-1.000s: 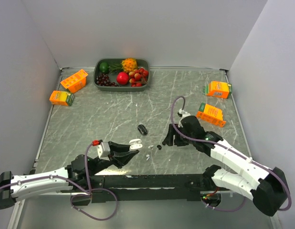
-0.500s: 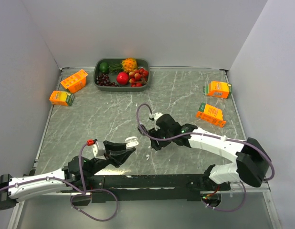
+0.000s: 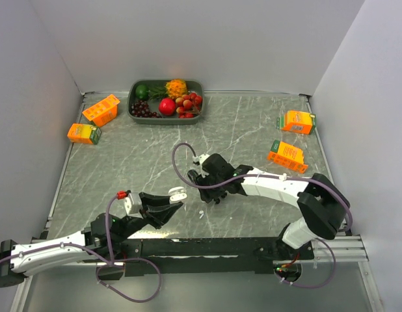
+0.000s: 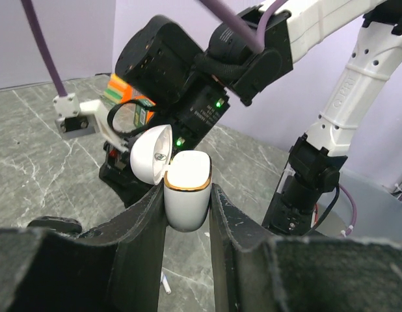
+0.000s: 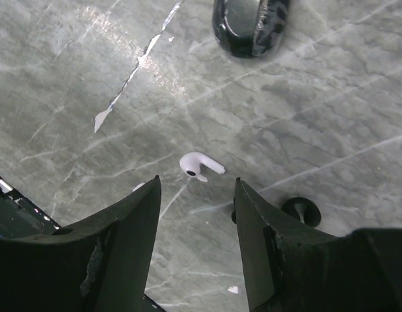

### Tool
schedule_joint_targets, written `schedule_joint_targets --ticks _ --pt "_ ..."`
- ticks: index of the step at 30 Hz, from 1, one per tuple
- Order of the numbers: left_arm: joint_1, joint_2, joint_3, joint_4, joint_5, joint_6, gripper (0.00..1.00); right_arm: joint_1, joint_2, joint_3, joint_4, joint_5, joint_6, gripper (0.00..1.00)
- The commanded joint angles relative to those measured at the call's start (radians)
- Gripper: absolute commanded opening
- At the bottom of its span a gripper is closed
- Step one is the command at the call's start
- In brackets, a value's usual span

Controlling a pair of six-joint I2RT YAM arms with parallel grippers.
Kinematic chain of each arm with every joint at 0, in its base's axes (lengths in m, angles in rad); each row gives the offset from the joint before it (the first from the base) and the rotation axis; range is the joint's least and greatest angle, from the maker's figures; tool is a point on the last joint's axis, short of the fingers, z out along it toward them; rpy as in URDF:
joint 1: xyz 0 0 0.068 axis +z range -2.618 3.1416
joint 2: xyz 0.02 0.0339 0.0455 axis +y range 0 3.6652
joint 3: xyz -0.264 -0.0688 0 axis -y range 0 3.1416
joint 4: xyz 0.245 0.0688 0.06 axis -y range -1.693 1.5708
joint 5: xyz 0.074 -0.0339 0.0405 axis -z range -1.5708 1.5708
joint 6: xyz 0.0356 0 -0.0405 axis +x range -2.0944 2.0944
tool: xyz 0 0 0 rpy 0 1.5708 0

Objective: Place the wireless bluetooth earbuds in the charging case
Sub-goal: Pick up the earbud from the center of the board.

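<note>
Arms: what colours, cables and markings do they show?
The left arm and right arm have white shells and black joints. The left pincer and right pincer have black fingers. A purple cable loops along each arm. The left wrist carries a red plug; the right wrist shows green lights.

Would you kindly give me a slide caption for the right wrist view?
Right gripper open over a white earbud lying on the marble table.
</note>
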Motion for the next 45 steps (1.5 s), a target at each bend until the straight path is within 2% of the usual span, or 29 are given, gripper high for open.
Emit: schedule_joint_targets --ticks 1,21,30,35,36,39,45 --pt "-0.003 -0.020 -0.014 0.002 -0.012 -0.016 0.01 0.019 0.043 0.052 0.044 -0.021 -0.009 0.56" --pt "-0.006 0.004 -0.014 0.008 -0.008 -0.022 0.01 0.024 0.141 0.047 0.055 0.010 0.000 0.41" --pt "-0.008 0.009 -0.011 0.005 -0.009 -0.020 0.01 0.019 0.144 0.057 0.047 0.013 0.041 0.27" --pt "-0.008 0.011 -0.009 0.005 -0.011 -0.024 0.01 -0.005 0.134 0.055 0.055 -0.018 0.130 0.16" --pt "-0.009 0.012 -0.009 0.004 -0.011 -0.022 0.01 -0.018 0.127 0.055 0.056 -0.023 0.142 0.09" --pt "-0.008 0.014 -0.006 0.004 -0.012 -0.022 0.01 -0.036 0.118 0.064 0.046 -0.038 0.191 0.00" --pt "-0.008 0.017 -0.008 0.010 -0.020 -0.020 0.01 -0.162 0.083 0.046 0.032 -0.099 0.412 0.00"
